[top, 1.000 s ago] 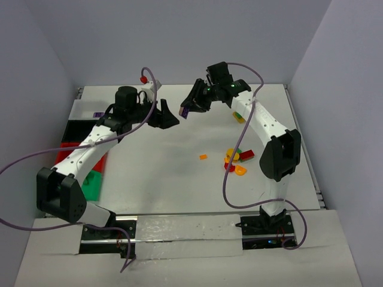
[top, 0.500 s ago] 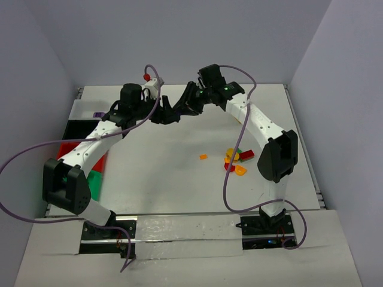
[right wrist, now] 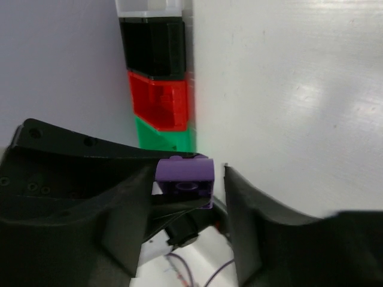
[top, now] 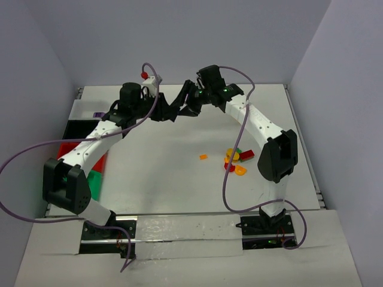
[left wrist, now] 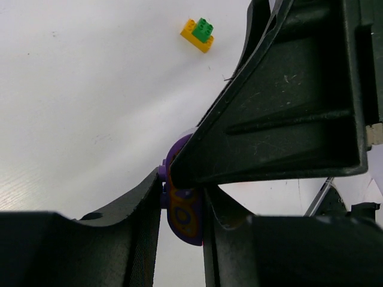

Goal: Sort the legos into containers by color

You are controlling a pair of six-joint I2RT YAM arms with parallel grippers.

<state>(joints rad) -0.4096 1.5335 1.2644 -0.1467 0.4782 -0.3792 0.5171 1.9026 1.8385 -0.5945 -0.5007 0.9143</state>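
Observation:
A purple lego point(left wrist: 182, 209) with an orange print is pinched between my left gripper's point(left wrist: 182, 224) jaws. In the right wrist view the same purple lego point(right wrist: 184, 177) sits between my right gripper's point(right wrist: 185, 197) spread fingers, with a small gap on its right side. In the top view the left gripper point(top: 169, 112) and right gripper point(top: 187, 103) meet tip to tip above the far middle of the table, and the purple piece is hidden there. The containers stand in a row at the left edge: green point(right wrist: 167, 134), red point(right wrist: 161, 98), black point(right wrist: 152, 48) and clear point(right wrist: 149, 7).
Loose legos lie on the table right of centre: a small orange piece point(top: 203, 157) and a cluster of yellow, red, green and orange pieces point(top: 236, 160). A yellow-and-green lego point(left wrist: 198, 33) shows in the left wrist view. Purple cables loop off both arms.

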